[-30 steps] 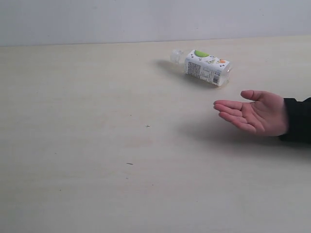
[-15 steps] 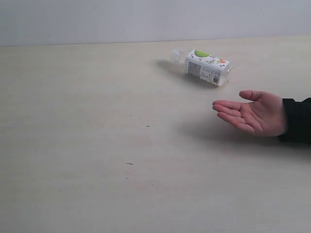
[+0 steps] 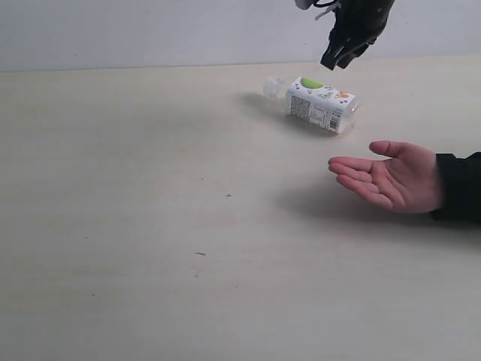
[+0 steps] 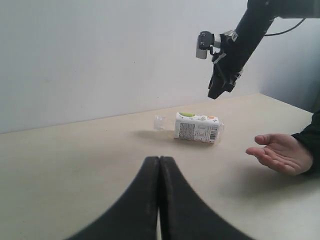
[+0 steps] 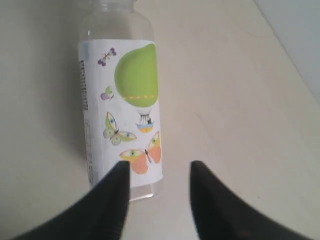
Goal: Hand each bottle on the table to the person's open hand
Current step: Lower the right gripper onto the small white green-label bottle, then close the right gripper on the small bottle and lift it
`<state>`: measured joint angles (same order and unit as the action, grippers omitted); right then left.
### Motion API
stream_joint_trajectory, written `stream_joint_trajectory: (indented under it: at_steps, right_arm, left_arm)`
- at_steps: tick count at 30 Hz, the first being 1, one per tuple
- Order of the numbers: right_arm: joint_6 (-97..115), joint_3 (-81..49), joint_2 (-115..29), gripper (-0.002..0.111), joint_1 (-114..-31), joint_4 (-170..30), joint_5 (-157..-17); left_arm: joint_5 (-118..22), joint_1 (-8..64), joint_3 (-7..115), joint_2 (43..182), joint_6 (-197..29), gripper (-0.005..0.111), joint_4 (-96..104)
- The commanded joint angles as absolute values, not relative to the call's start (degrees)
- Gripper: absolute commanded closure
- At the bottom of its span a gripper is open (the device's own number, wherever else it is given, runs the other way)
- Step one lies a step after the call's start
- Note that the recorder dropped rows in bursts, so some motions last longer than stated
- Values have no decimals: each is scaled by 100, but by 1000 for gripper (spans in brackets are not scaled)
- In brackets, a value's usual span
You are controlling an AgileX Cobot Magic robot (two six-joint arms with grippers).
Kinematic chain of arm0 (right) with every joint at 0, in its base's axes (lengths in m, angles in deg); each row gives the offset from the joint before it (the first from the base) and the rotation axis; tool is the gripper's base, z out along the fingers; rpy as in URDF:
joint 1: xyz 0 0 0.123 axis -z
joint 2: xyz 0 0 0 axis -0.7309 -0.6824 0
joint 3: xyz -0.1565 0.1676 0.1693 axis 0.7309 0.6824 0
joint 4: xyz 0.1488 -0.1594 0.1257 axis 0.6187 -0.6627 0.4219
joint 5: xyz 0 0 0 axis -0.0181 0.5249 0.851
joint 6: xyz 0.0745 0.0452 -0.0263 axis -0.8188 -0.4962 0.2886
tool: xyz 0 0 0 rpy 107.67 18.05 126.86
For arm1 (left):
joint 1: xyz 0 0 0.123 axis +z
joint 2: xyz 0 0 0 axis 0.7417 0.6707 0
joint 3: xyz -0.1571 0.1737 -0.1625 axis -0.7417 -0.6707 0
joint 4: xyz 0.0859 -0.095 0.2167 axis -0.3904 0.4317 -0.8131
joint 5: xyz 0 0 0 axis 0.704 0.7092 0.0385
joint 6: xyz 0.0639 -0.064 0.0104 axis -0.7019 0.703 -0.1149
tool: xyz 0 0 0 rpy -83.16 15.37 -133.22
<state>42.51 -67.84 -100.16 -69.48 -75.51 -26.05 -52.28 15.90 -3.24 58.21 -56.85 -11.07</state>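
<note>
One small clear bottle (image 3: 316, 104) with a green-white butterfly label lies on its side at the far right of the table (image 3: 150, 226); it also shows as the bottle (image 4: 196, 129) and, close up, the bottle (image 5: 122, 110). My right gripper (image 3: 336, 59) hangs open in the air just above it, also seen as the right gripper (image 4: 219, 90) and the right gripper (image 5: 159, 172), nothing between its fingers. The person's open hand (image 3: 391, 180) waits palm up nearer the front right, hand (image 4: 280, 154). My left gripper (image 4: 159, 161) is shut and empty, well short of the bottle. The other bottles are out of view.
A pale wall (image 3: 150, 30) runs along the table's far edge. A black sleeve (image 3: 460, 188) enters from the right edge. A few tiny dark specks (image 3: 228, 195) mark the tabletop.
My right arm has come into the exterior view from the top and now hangs over the bottle. The hand has barely shifted. The bottle has not moved.
</note>
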Motion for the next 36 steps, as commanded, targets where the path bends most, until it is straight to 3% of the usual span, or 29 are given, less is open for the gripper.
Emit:
stream_joint_trajectory:
  at_steps: [1,3,20,36]
  right_arm:
    - [4678,-7048,-10268,30,-6934,-7263,-2383]
    - [5047,-7048,-10317,25,-6934,-7177,-2199]
    - [5019,-7048,-10826,26,-6934,-7188,-3535]
    - [5031,-7048,-11230,27,-6934,-7162,-3767]
  left_arm:
    - [-5263,1606,-354,5787,-5704,107,-1106]
    - [-5263,1606,-354,5787,-5704,107,-1106]
    - [-5263,1606,-354,5787,-5704,107,-1106]
    - [-5263,1606,-354,5787,-5704,107,-1106]
